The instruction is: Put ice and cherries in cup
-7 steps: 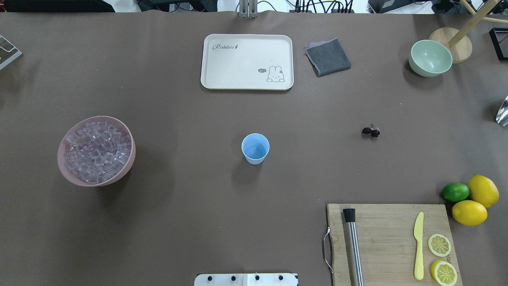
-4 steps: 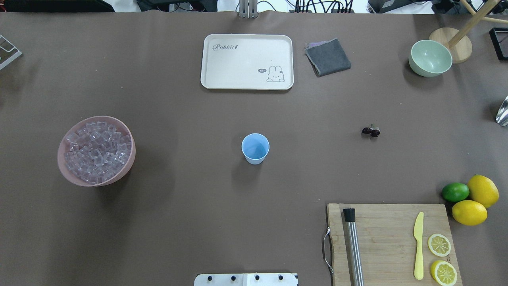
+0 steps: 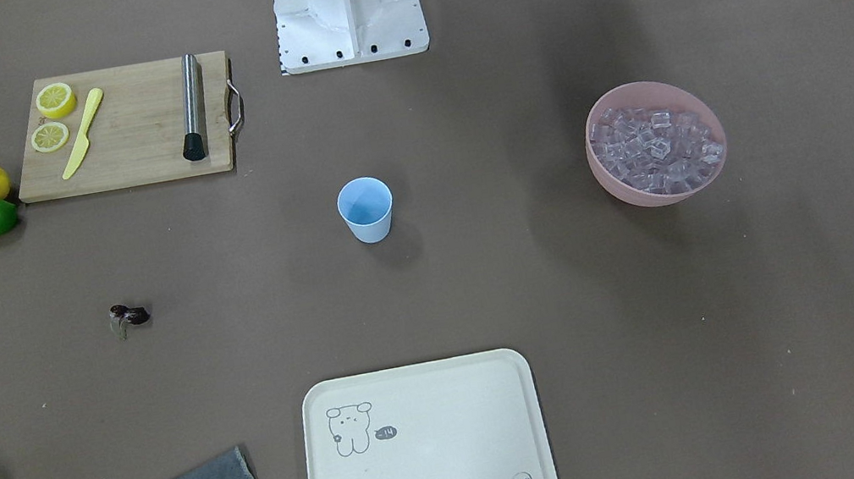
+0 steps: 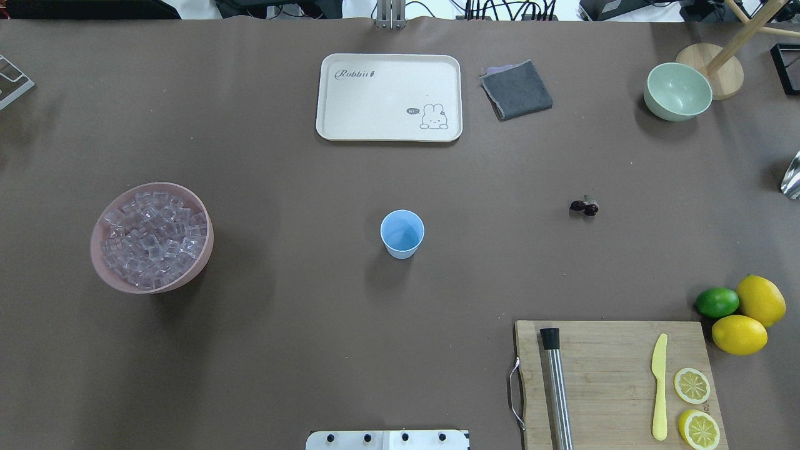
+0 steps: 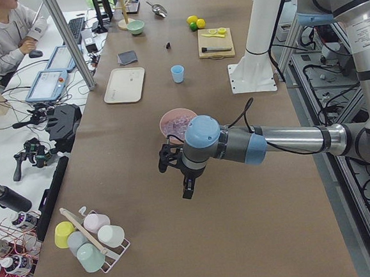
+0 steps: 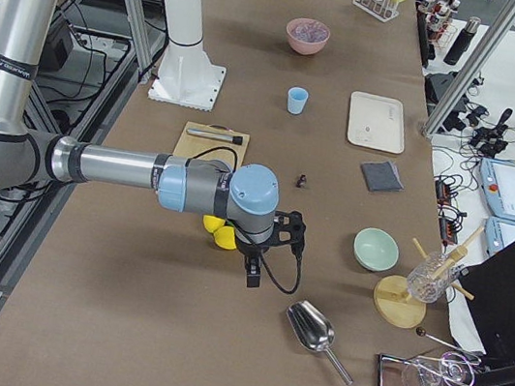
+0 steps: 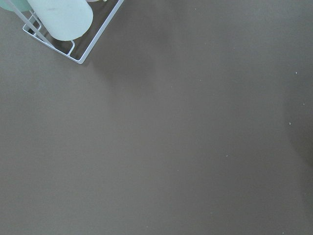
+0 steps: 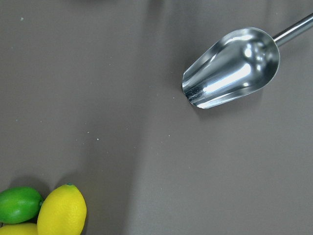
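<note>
The light blue cup [image 4: 402, 232] stands upright and empty mid-table; it also shows in the front-facing view [image 3: 365, 208]. The ice [image 4: 152, 239] fills a pink bowl [image 4: 102, 270] to the cup's left. The dark cherries [image 4: 584, 206] lie on the table to its right, also in the front-facing view [image 3: 128, 316]. My left gripper [image 5: 188, 189] hangs over bare table beyond the pink bowl, far from the cup. My right gripper [image 6: 254, 279] hangs near the lemons and a metal scoop [image 8: 230, 68]. I cannot tell whether either gripper is open or shut.
A cream tray [image 4: 389, 97], a grey cloth [image 4: 516, 89] and a pale green bowl [image 4: 677, 91] sit at the far side. A cutting board [image 4: 615, 381] with a metal muddler, yellow knife and lemon slices is near right, beside lemons and a lime [image 4: 717, 302]. A rack of cups [image 7: 58, 19] is near the left gripper.
</note>
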`<control>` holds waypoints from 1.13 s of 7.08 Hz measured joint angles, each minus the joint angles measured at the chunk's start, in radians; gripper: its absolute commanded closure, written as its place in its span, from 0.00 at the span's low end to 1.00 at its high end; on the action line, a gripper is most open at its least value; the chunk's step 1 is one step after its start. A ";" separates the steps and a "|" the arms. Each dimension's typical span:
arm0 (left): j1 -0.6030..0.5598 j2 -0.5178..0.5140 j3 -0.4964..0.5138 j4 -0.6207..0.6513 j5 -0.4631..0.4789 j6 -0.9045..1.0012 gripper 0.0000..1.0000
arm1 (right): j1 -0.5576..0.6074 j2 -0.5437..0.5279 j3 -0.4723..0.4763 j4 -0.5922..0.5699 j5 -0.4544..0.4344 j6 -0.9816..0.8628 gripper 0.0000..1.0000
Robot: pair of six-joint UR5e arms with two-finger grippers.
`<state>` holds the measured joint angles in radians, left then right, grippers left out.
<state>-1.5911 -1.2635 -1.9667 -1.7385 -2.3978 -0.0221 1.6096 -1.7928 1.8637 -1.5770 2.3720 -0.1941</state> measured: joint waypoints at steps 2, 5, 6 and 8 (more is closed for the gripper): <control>0.033 -0.012 -0.037 0.057 -0.001 -0.006 0.02 | 0.000 -0.001 -0.002 0.000 0.003 -0.001 0.00; 0.039 0.001 -0.051 0.072 0.017 -0.012 0.02 | 0.001 -0.004 -0.002 -0.001 0.006 -0.001 0.00; 0.040 0.011 -0.058 0.070 0.021 -0.011 0.02 | 0.001 -0.004 -0.001 -0.001 0.006 -0.001 0.00; 0.044 0.030 -0.069 0.070 0.023 -0.012 0.02 | 0.001 -0.010 -0.002 -0.001 0.008 -0.001 0.00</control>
<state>-1.5475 -1.2334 -2.0352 -1.6689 -2.3752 -0.0337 1.6107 -1.8026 1.8612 -1.5782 2.3798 -0.1954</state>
